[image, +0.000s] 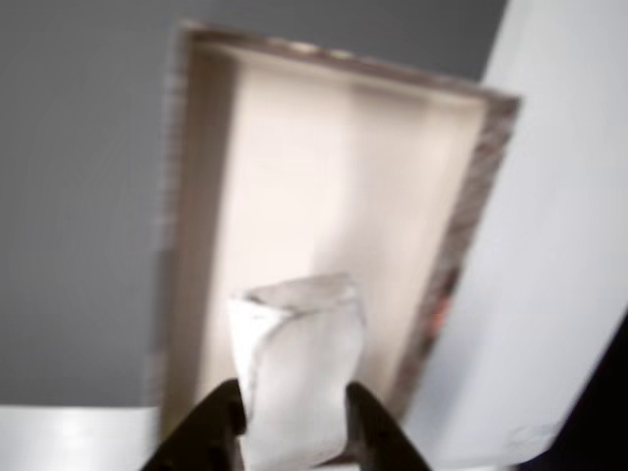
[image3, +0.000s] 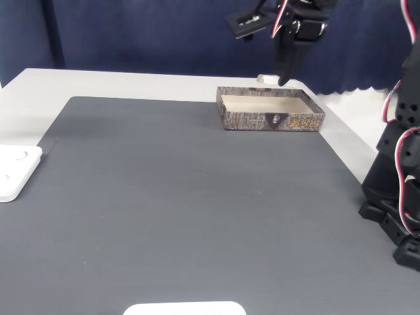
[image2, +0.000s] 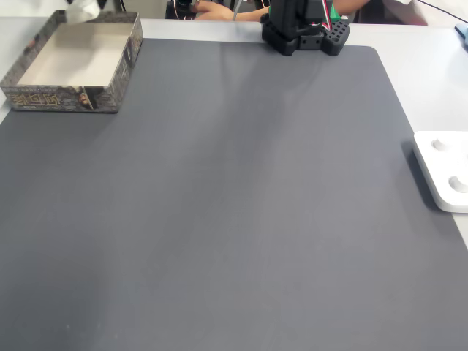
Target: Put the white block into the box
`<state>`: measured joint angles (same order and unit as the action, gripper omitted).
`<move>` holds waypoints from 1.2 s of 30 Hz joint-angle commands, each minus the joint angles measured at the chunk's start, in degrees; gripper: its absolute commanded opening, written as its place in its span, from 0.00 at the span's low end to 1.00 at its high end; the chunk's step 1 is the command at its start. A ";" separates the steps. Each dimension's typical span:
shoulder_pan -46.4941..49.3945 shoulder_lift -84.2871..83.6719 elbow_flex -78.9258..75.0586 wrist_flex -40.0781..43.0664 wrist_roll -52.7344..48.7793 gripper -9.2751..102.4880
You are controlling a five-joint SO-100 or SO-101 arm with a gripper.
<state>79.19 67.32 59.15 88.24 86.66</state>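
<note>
A dark grey mat (image2: 234, 205) covered most of the pale counter (image3: 131, 82), with the box (image3: 270, 111) at the mat's far edge in a fixed view. The gripper (image: 294, 417) was clenched on the white block (image: 299, 363), which hung above the box's far end in the other view, clear of its cream floor.
</note>
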 commanded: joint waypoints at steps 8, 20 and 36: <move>-2.29 -6.68 -10.02 -3.60 4.48 0.07; -1.85 -6.94 -4.57 -3.60 3.87 0.07; -0.53 -9.93 -2.20 -5.27 1.41 0.07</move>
<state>78.31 56.60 57.74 83.76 88.51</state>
